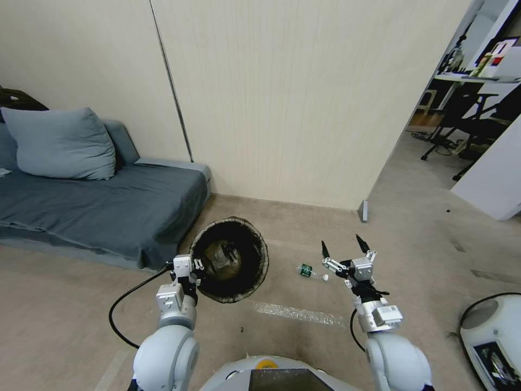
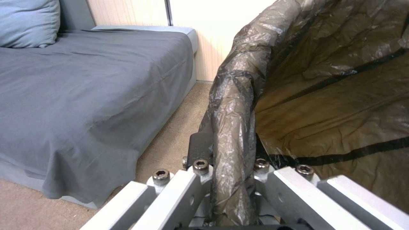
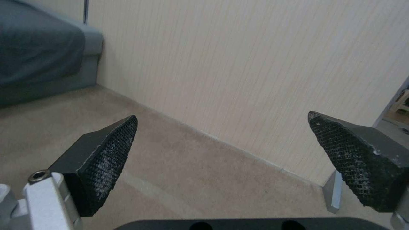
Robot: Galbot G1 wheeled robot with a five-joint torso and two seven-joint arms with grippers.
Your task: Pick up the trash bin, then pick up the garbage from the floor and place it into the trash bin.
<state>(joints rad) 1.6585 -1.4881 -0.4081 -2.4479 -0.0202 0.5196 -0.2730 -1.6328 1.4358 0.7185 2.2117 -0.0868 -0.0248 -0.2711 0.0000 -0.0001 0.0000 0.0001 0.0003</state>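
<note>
The trash bin (image 1: 255, 255), round and lined with a dark brown bag, hangs tilted just off the floor by the sofa corner, with some litter in its bottom. My left gripper (image 1: 193, 265) is shut on its left rim; in the left wrist view the bagged rim (image 2: 232, 105) runs between the fingers of the left gripper (image 2: 230, 166). One piece of garbage, a small clear bottle with a green label (image 1: 310, 271), lies on the floor right of the bin. My right gripper (image 1: 345, 245) hovers open just right of that bottle, and the right gripper (image 3: 221, 143) has nothing between its textured pads (image 3: 113, 143).
A grey sofa (image 1: 92, 212) with a pillow (image 1: 59, 144) stands to the left, the beige wall (image 1: 304, 108) ahead. A doorway with office chairs (image 1: 467, 125) opens at the right. A white round device (image 1: 494, 336) sits on the floor at lower right. A black cable (image 1: 122, 304) loops by the left arm.
</note>
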